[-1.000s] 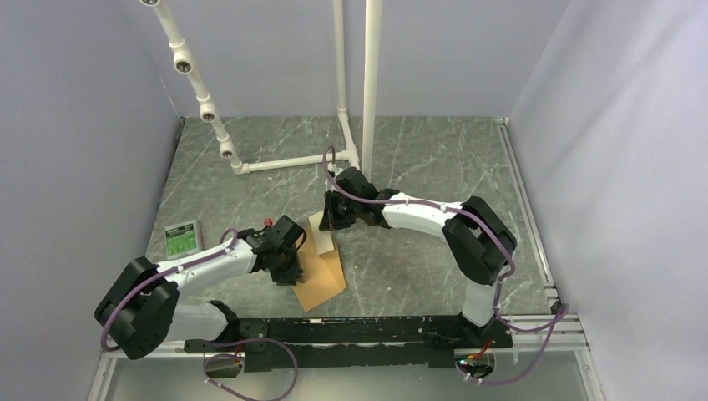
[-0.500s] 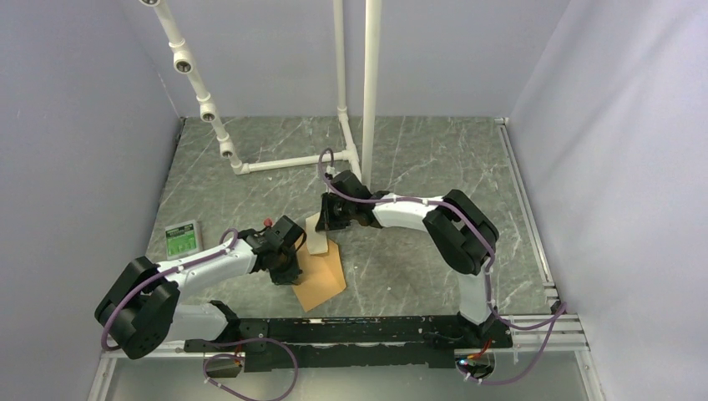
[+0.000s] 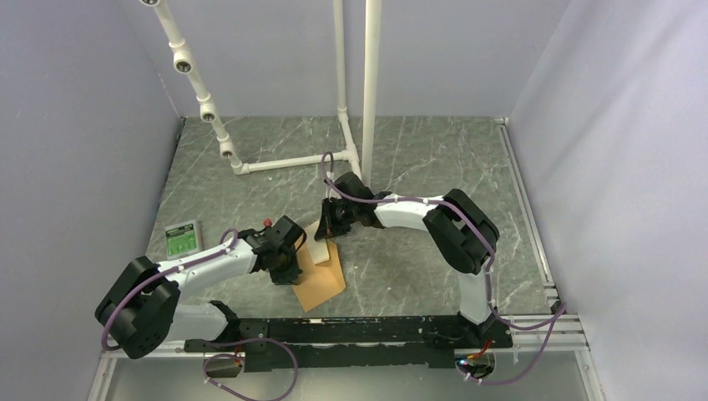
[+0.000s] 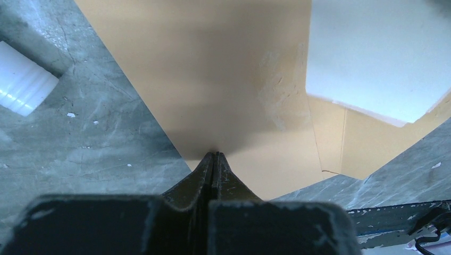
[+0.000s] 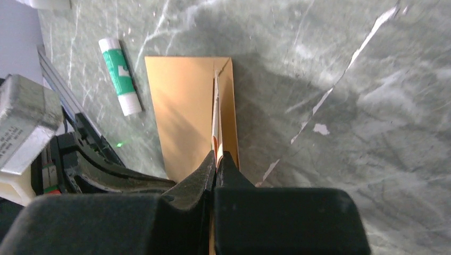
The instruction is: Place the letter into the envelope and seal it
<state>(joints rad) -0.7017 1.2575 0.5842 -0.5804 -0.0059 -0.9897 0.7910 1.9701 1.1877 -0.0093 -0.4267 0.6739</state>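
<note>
Step in hand: insertion of the letter; sealing is not yet begun. The envelope (image 3: 324, 280) lies flat on the worktop (image 3: 417, 159), close to the near edge and left of centre. The left gripper (image 4: 214, 156) is clenched, its fingertips meeting on the envelope's edge nearest the left corner; the left wrist view suggests it is pinching that edge to steady the envelope or lift a layer, but which one cannot be determined. The right gripper (image 5: 215, 156) is clenched on the letter (image 4: 367, 53), holding it by one edge. The sheet stands tilted above the far part of the envelope, seen edge-on from the right wrist, with no part of it inside yet. A glue stick (image 5: 120, 74) lies on the worktop just beside the envelope, towards the left edge, not touching it. Next move, as judged: the envelope mouth must be parted and held open by the left gripper. The right arm must then lower the letter to a shallow angle, align its leading edge squarely with the opening, and slide it in. Caution: a skewed approach may catch the thin sheet on the envelope edge and buckle it. The envelope may also slide if the left grip is insecure.
</note>
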